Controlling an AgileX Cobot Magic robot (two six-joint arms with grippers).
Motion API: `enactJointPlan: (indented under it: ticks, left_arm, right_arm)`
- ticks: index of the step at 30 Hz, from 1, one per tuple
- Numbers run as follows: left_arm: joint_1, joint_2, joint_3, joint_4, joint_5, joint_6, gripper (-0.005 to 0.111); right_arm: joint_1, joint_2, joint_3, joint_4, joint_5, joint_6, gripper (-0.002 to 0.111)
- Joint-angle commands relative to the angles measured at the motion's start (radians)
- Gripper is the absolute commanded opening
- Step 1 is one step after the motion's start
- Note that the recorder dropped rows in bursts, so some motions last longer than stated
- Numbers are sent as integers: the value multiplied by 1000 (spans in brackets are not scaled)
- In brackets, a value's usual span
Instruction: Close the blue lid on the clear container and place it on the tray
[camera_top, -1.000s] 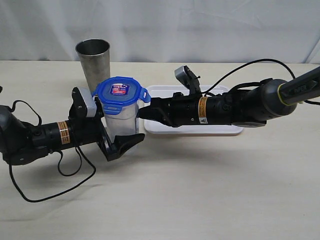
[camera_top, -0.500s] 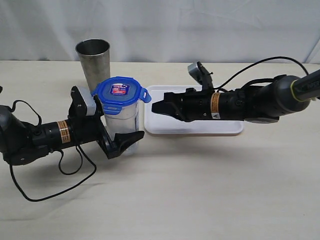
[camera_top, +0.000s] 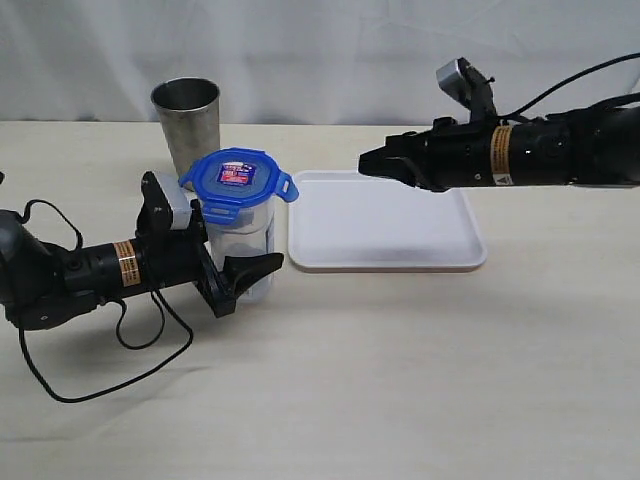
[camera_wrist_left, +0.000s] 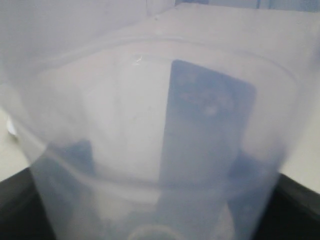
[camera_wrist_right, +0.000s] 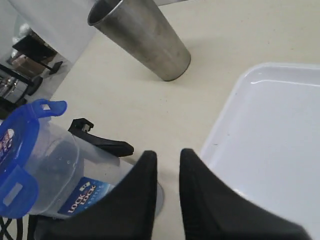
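Note:
The clear container (camera_top: 243, 240) stands on the table left of the tray (camera_top: 385, 225), with the blue lid (camera_top: 238, 180) sitting on top, flaps sticking out. My left gripper (camera_top: 258, 255) is shut on the container's lower body; one black finger (camera_top: 255, 270) shows in front, the other is hidden. The container wall (camera_wrist_left: 150, 125) fills the left wrist view. My right gripper (camera_top: 365, 162) hovers above the tray's far edge, fingers a narrow gap apart and empty. The right wrist view shows that gripper (camera_wrist_right: 168, 152), the lid (camera_wrist_right: 15, 150), the container (camera_wrist_right: 60, 180) and the tray (camera_wrist_right: 270, 135).
A grey metal tumbler (camera_top: 187, 120) stands just behind the container, also in the right wrist view as the tumbler (camera_wrist_right: 142, 37). A black cable (camera_top: 120, 370) loops on the table by the left arm. A white curtain backs the table.
My right gripper has drawn back from the lid, moving right and upward to above the tray's far edge. The left finger in front has closed in against the container.

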Motion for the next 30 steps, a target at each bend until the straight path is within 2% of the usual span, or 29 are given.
enactJointPlan:
  ticks: [1,5,7,9,13,15,19,21,22,24,27,30]
  left_arm:
    - [-1,-10,-4,-2,-5,-93,0]
    - [-1,-10,-4,15,-5,-82,0]
    - [-1,-14,-4,65,-5,-6,0]
    - [-1,-18,-4,98,-5,40,0]
    - [-1,-18,-4,106,-5,36,0]
    - [-1,-18,-4,110,-5,37,0]
    - [-1,-18,-4,114,-5,37,0]
    - [-1,-18,-4,114,-5,37,0]
    - [-1,-18,-4,114,-5,37,0]
    - [-1,-18,-4,114,-5,37,0]
    - [-1,-18,-4,116,-5,37,0]
    - [-1,-18,-4,118,-5,37,0]
  right_arm:
    - [-3,-84,-2,-88,61,25,20]
    - [-1,-178,-2,-152,133,59,25]
    - [-1,-252,-15,-248,197,120,31]
    - [-1,-329,-43,-265,247,152,38]
    - [-1,-464,-84,-265,407,147,38]
    - [29,-501,-81,-265,552,23,38]
    - [168,-524,-59,-265,1144,-264,37]
    - [237,-495,-99,-88,1490,-413,37]
    - [243,-470,-168,124,1602,-619,37]
    - [192,-412,-323,612,1616,-1007,37]
    - [143,-367,-450,1182,1623,-1452,37]
    - [137,-348,-511,1690,1659,-1940,37]
